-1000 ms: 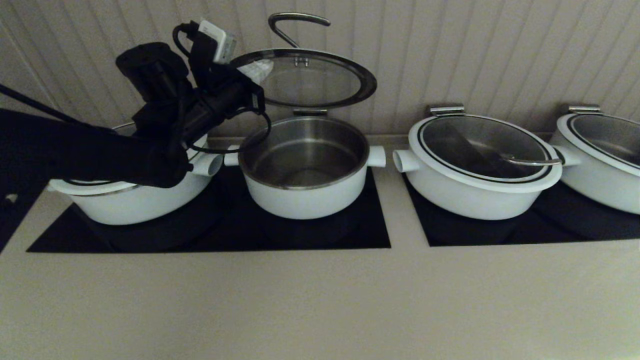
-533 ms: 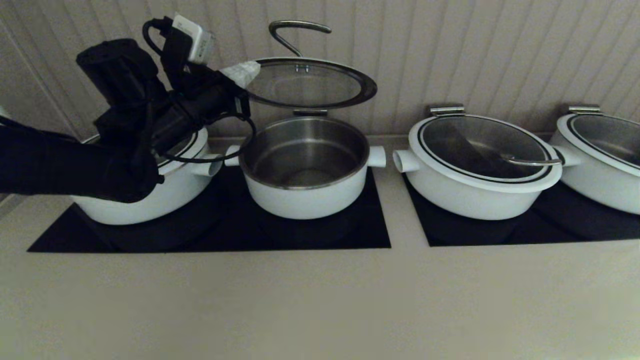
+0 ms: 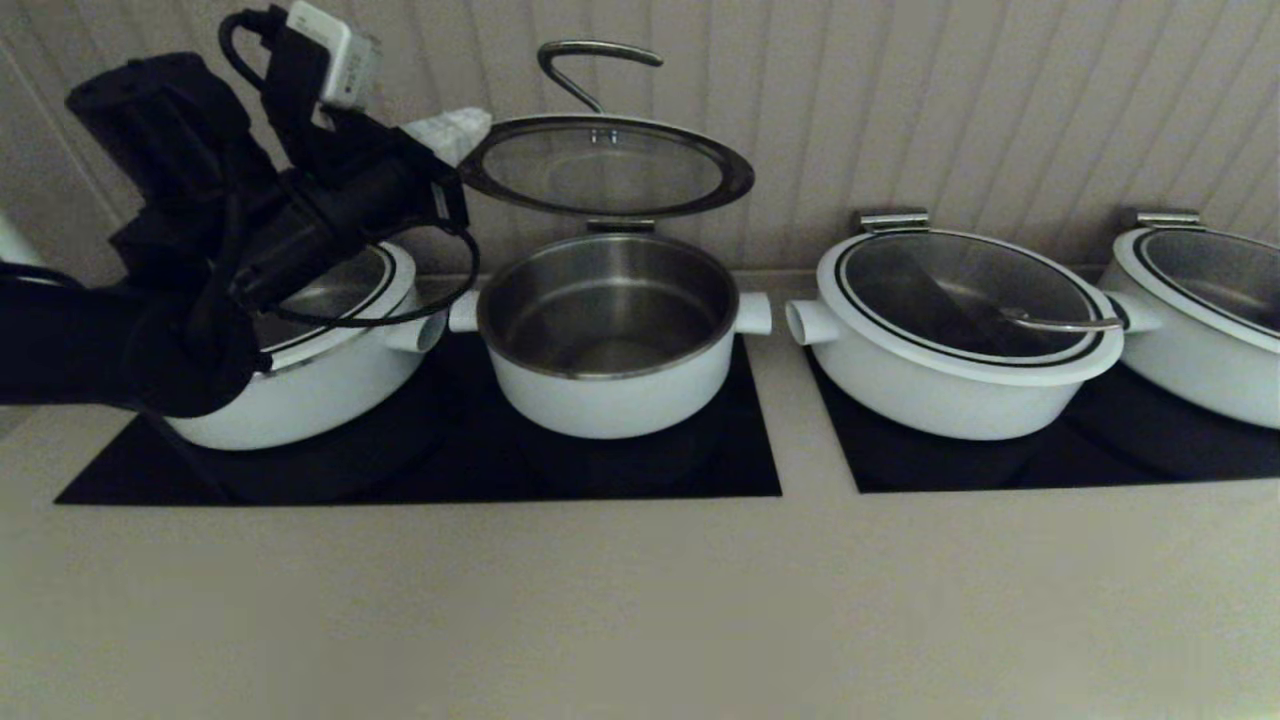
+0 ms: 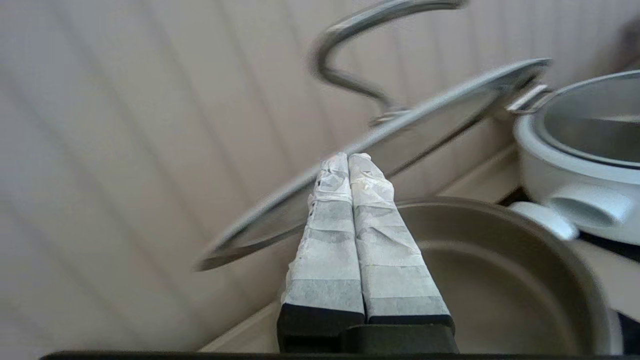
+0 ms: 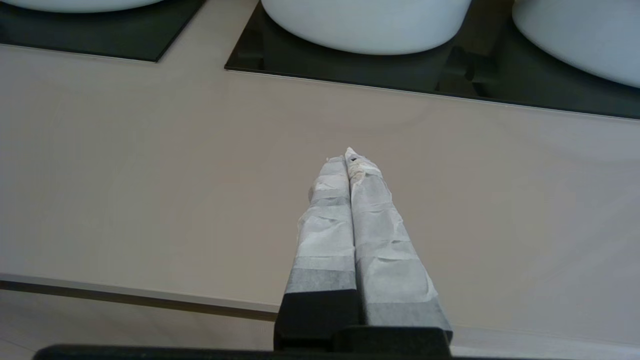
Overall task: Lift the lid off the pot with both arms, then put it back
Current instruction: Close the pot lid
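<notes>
The pot [image 3: 610, 385] stands open on the black cooktop, its steel bowl empty. The glass lid [image 3: 605, 165] hangs tilted above the pot's back rim, its wire handle [image 3: 590, 60] sticking up, with nothing gripping it. My left gripper [image 3: 450, 128] is shut and empty, just left of the lid's edge and apart from it. In the left wrist view the shut gripper [image 4: 348, 159] points at the lid [image 4: 425, 120] above the pot [image 4: 500, 260]. My right gripper [image 5: 348, 156] is shut and empty over the bare counter, out of the head view.
A wider white pot [image 3: 320, 380] sits under my left arm. Two more wide pots with glass lids [image 3: 960, 330] [image 3: 1200, 300] stand to the right. The panelled wall is close behind the lid. The beige counter [image 3: 640, 600] lies in front.
My left arm has pulled back to the left and risen, away from the lid's rim. The lid sank slightly at first, then stayed raised over the pot.
</notes>
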### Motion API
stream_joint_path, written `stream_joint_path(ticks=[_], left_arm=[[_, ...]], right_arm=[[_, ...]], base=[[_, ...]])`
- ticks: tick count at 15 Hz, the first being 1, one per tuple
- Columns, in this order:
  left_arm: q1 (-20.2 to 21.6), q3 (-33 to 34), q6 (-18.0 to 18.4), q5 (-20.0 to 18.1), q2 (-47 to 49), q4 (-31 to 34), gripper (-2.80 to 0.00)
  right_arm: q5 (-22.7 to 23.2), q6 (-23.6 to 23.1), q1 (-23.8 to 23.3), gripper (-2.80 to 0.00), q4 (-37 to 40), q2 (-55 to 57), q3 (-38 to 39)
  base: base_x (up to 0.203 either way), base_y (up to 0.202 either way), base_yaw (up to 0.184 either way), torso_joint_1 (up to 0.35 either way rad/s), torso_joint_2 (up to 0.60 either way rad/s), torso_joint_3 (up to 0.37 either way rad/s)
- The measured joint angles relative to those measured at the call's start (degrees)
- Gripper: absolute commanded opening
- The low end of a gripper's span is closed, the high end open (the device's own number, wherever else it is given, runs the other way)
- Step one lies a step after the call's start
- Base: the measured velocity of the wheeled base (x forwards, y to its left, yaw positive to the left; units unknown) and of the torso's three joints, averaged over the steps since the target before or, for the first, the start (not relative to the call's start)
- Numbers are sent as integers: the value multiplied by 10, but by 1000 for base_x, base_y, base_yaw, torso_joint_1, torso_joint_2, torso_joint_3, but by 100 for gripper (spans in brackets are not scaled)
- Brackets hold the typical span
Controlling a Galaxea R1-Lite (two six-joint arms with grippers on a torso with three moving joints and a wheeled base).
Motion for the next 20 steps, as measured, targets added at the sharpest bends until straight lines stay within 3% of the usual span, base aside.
stream_joint_path(ticks=[6,11,13,20], left_arm=[[26,-100,15,-7,-2,79,-280],[30,-218,59,-35,34,163,-280],[35,-232,83,-66,49,168,-280],[51,-236,92,-74,81,168,-280]], right_arm=[[0,0,0,-280,0,0,0],[0,0,0,-280,0,0,0],[0,0,0,-280,0,0,0],[0,0,0,-280,0,0,0]], base=[[0,0,0,0,0,0],[0,0,0,0,0,0],[0,0,0,0,0,0],[0,0,0,0,0,0]])
